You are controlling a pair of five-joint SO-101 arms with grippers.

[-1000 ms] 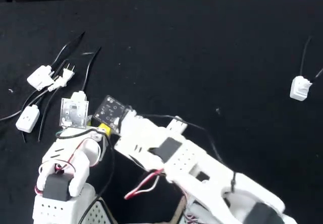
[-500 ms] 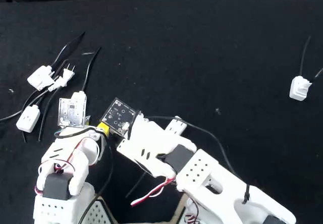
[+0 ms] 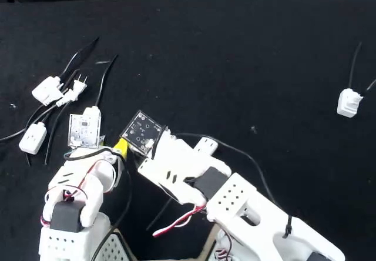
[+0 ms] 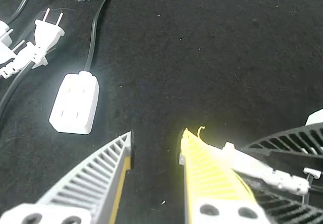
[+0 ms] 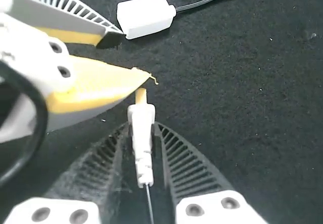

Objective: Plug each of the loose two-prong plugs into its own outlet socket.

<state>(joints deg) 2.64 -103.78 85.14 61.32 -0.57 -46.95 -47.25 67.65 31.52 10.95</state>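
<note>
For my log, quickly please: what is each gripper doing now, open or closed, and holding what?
Left gripper: open, holding nothing.
Right gripper: closed on a white plug.

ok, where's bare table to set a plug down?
Free: the wide table middle and back, between the plug-and-cord tangle at left and the white corded block at right. Crowded: front left, where left tool and right tool nearly meet.

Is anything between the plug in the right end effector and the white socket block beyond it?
Yes. The yellow finger of the left end effector lies right at the prongs of the white two-prong plug, between it and the white rectangular outlet socket.
</note>
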